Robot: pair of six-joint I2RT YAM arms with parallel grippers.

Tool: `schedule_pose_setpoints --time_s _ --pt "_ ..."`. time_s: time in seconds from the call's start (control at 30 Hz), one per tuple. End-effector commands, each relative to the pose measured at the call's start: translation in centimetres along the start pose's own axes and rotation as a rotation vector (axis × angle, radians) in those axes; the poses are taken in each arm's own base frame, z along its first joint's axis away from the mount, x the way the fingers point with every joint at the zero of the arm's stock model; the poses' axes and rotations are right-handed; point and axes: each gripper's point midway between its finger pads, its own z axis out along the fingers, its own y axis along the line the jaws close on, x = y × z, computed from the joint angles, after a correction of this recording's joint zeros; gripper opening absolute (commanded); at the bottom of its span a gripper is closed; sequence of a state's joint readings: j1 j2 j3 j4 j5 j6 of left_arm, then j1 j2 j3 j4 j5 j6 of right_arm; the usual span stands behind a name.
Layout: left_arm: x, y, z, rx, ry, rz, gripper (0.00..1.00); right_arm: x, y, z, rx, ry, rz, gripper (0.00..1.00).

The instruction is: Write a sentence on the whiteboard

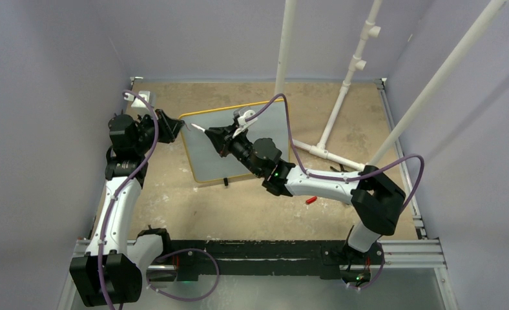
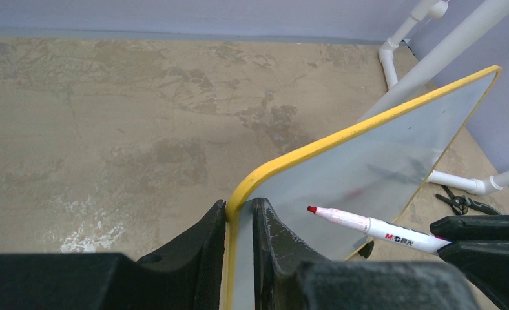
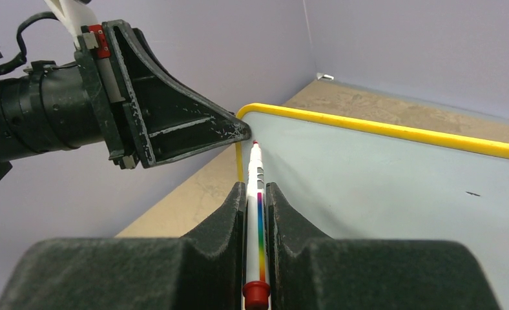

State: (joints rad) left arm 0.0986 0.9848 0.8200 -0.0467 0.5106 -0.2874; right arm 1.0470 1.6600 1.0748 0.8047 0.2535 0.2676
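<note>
The whiteboard (image 1: 207, 155), white with a yellow frame, is tilted up off the table. My left gripper (image 1: 179, 127) is shut on its far-left rounded corner. In the left wrist view the frame (image 2: 284, 161) runs between that gripper's (image 2: 239, 206) two black fingers. My right gripper (image 1: 212, 134) is shut on a white marker (image 3: 257, 174) with a rainbow stripe and a red tip. It reaches over the board (image 3: 381, 187), with the marker (image 2: 374, 227) pointing at the held corner. The tip hangs just off the surface, close to the left gripper (image 3: 242, 129).
A white pipe frame (image 1: 332, 123) stands on the table at the back right. A small red cap (image 1: 311, 200) lies on the table by the right arm. Black pliers (image 2: 462, 201) lie near the pipes. A small white block (image 1: 141, 98) sits in the far left corner.
</note>
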Motion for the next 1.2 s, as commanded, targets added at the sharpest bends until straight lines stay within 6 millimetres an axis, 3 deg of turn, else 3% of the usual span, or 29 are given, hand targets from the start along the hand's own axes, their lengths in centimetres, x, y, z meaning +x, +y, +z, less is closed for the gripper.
schedule_pose_setpoints --time_s 0.0,0.7,1.17 --pt "-0.3 -0.4 0.1 0.035 -0.013 0.008 0.15 -1.7 0.1 1.1 0.017 -0.045 -0.007 0.00" --pt "-0.2 -0.5 0.0 0.039 -0.012 0.009 0.12 1.1 -1.2 0.8 0.055 0.013 -0.023 0.00" --pt "-0.9 -0.6 0.1 0.044 -0.038 0.024 0.12 2.9 -0.6 0.5 0.009 0.060 -0.018 0.00"
